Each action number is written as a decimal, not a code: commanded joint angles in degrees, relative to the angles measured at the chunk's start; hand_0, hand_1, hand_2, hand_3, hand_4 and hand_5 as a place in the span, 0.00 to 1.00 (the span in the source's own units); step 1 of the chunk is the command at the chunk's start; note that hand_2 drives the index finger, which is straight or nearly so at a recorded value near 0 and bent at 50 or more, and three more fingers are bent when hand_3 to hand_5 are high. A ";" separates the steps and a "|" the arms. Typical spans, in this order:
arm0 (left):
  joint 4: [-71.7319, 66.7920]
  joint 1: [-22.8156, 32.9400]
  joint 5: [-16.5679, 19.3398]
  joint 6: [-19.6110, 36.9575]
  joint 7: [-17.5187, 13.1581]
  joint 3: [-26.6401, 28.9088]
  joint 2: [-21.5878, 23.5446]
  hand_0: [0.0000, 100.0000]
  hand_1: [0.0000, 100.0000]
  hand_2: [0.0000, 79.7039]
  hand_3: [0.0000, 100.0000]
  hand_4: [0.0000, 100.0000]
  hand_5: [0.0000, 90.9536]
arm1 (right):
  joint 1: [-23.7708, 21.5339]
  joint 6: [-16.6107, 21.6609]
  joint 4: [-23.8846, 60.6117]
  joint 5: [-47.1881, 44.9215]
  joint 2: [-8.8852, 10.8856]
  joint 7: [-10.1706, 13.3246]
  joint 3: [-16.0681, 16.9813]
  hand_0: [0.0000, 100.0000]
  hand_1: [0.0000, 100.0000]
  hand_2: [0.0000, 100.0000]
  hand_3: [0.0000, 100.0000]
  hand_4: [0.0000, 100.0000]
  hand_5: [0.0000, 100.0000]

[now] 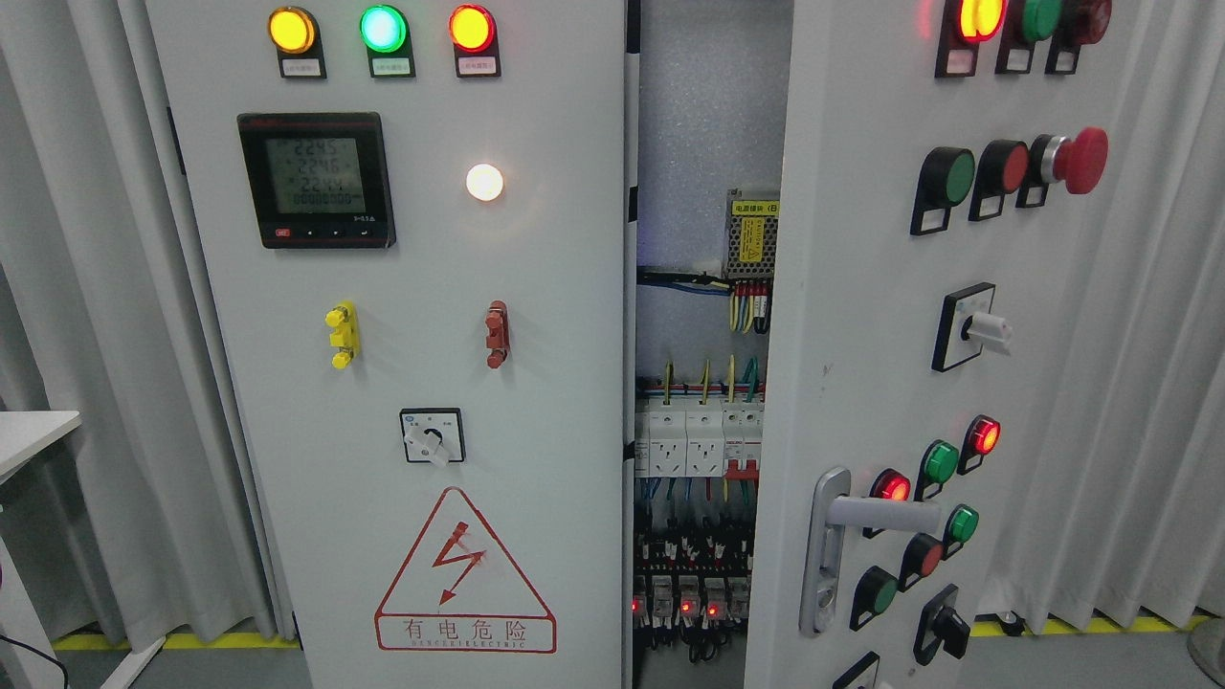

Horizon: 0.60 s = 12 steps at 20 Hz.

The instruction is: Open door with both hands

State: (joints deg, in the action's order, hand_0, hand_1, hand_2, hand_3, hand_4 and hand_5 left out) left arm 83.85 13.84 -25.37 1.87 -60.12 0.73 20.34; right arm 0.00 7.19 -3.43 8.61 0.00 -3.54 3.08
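A grey electrical cabinet fills the head view. Its right door (861, 316) stands ajar, swung toward me, with a silver lever handle (866, 514) low on its left edge. The left door (421, 364) is flush and shut; it carries a digital meter (316, 180), three lit lamps at the top, and a red hazard triangle (465, 574). Through the gap between the doors I see breakers and wiring (703, 450). Neither of my hands or arms shows anywhere in the picture.
Grey curtains hang on both sides of the cabinet. A white table corner (33, 431) juts in at the left edge. Yellow floor tape (172, 639) runs along the base. The right door bears push buttons and a red mushroom stop (1077, 161).
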 commanded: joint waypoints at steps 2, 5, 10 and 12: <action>27.33 -9.34 -6.61 -8.17 -0.18 -1.35 9.10 0.30 0.00 0.03 0.03 0.04 0.00 | 1.93 0.02 0.00 0.00 0.00 0.02 0.00 0.22 0.00 0.00 0.00 0.00 0.00; 27.42 -16.20 -9.61 -15.82 0.17 -1.00 8.66 0.30 0.00 0.03 0.03 0.04 0.00 | 1.93 0.02 0.00 0.00 0.00 0.02 0.00 0.22 0.00 0.00 0.00 0.00 0.00; 26.90 -28.67 -12.76 -27.15 0.70 1.01 7.78 0.30 0.00 0.03 0.03 0.04 0.00 | 1.93 0.02 0.09 0.00 0.00 0.02 0.00 0.22 0.00 0.00 0.00 0.00 0.00; 25.15 -34.64 -13.39 -31.99 0.88 2.16 6.21 0.30 0.00 0.03 0.03 0.04 0.00 | 1.93 0.02 0.00 0.00 0.00 0.02 0.00 0.22 0.00 0.00 0.00 0.00 0.00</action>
State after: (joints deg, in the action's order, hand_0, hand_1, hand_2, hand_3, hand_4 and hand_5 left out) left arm 101.73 -7.26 -35.21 -23.96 -59.51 0.58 25.72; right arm 0.01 7.19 -3.41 8.61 0.00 -3.54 3.08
